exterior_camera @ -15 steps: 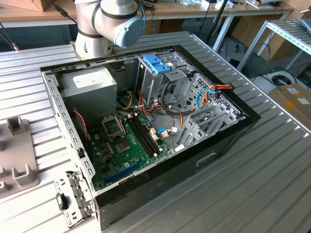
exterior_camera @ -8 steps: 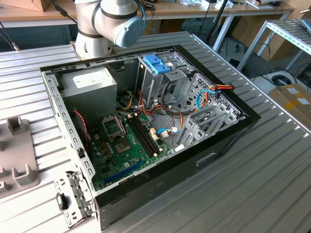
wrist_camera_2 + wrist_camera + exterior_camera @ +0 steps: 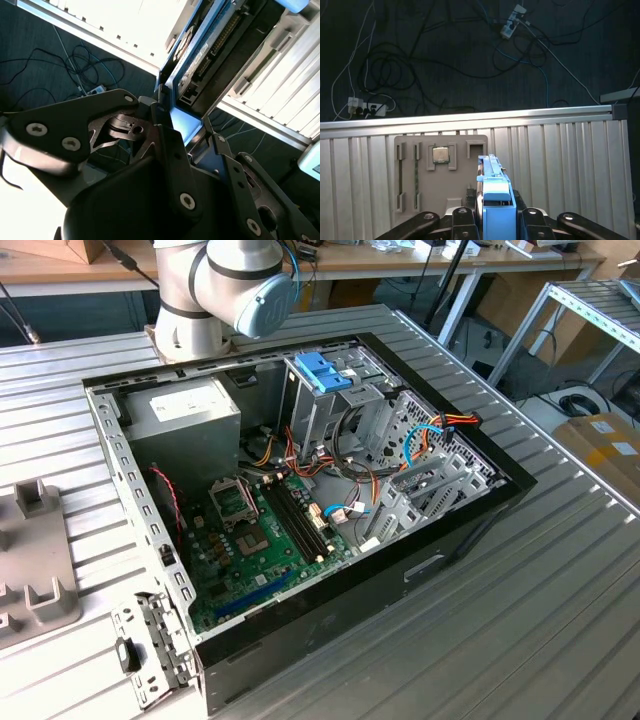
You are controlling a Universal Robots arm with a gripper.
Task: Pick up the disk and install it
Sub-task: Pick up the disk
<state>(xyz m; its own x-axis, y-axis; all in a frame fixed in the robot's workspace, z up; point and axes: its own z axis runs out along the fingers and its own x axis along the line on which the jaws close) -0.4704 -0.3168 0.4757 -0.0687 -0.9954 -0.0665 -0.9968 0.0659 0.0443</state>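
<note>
The disk (image 3: 493, 192) shows edge-on in the first wrist view, a thin metal slab in a blue plastic carrier, standing up between the black fingers (image 3: 461, 218) of my gripper (image 3: 495, 220). In the second wrist view the disk (image 3: 210, 52) runs away from the gripper (image 3: 182, 131), showing its connector edge and blue frame. The jaws are closed against the carrier's two sides. The open computer case (image 3: 480, 502) lies on the table in the exterior view, with its metal drive cage (image 3: 318, 410) at the back.
Behind the disk a grey holder plate (image 3: 420, 150) on the ribbed table (image 3: 570, 165) carries a processor chip (image 3: 440, 154) and a memory stick (image 3: 416, 170). Past the table edge is dark floor with cables (image 3: 395, 65). Inside the case sit a power-supply box (image 3: 185, 412), motherboard (image 3: 265, 530) and blue bracket (image 3: 322, 370).
</note>
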